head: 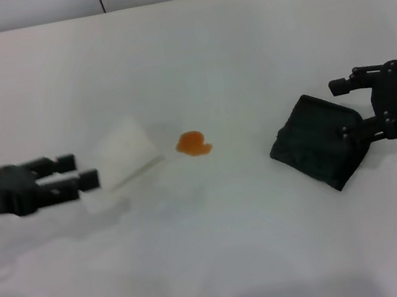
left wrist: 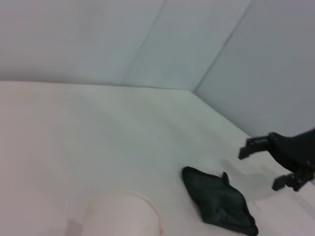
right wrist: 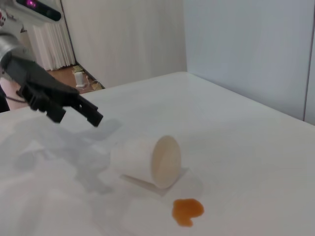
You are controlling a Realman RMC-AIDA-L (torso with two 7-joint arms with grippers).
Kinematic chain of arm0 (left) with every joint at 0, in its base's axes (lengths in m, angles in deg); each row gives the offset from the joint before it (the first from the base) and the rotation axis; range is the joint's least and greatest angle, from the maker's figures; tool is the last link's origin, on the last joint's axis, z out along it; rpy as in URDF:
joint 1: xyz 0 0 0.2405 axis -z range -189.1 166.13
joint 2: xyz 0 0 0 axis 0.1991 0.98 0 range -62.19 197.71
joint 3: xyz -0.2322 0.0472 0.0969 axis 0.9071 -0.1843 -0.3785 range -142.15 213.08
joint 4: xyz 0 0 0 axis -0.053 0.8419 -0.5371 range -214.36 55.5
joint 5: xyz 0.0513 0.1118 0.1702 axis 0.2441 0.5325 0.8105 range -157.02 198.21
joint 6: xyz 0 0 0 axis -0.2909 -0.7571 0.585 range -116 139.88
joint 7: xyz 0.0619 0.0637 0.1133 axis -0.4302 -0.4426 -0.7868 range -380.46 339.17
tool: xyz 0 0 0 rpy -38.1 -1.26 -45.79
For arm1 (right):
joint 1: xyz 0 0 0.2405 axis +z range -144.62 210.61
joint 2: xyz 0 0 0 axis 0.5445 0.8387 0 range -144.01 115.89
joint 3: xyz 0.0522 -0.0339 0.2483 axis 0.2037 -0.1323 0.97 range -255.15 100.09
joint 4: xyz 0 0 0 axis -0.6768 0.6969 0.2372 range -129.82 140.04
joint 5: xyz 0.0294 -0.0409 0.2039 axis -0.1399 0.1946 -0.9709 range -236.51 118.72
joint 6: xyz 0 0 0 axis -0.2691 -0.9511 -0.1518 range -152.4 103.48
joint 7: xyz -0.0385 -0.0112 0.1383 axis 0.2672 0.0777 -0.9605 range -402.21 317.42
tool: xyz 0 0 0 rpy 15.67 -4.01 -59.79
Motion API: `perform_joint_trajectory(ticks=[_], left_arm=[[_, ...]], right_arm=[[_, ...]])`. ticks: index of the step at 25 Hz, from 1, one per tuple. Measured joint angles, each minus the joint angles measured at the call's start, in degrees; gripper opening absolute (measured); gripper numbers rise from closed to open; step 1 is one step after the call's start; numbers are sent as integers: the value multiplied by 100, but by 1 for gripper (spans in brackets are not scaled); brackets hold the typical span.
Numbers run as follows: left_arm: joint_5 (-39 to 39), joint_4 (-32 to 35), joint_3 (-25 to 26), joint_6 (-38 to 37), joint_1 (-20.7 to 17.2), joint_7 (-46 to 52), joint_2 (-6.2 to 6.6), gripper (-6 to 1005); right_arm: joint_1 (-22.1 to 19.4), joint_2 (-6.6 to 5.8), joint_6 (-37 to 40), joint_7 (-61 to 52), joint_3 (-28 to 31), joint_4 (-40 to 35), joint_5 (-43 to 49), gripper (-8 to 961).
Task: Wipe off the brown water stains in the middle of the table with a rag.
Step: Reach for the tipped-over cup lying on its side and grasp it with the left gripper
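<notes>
While one brown stain [head: 193,144] is sitting mid-worktop [head: 224,251], one rag [head: 319,142] is lying right of it, the wide-open right end effector [head: 345,109] hanging above it; one tipped cup [head: 129,157] and the spread left end effector [head: 81,171] are lying to the stain's left.

bare table [head: 231,73] lies between the rag [head: 319,142] and stain [head: 193,144]; a tipped cup [head: 129,154] lies just beyond.
</notes>
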Motion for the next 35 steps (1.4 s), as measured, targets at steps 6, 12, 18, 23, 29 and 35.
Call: perform_joint_trajectory(ticks=[6, 12, 18, 23, 29, 35], left_arm=[[291, -1432, -6, -644, 547, 521, 30, 867], [1505, -2132, -9, -676, 1405, 656, 71, 865], [2752, -2695, -17, -522, 2362, 497, 68, 864], [3132, -2745, -18, -63, 2701, 154, 34, 862], [3077, -2729, -18, 510, 2845, -621, -335, 861], [2777, -2153, -11, 926, 2732, -944, -533, 859]], right_arm=[[0, 0, 0, 0, 18, 0, 0, 857], [3, 0, 0, 0, 15, -5, -2, 857], [24, 6, 0, 0, 1, -14, -12, 856], [26, 8, -5, 0, 7, -1, -10, 856], [28, 12, -17, 0, 8, 6, -40, 856], [13, 23, -137, 0, -9, 23, -50, 856]])
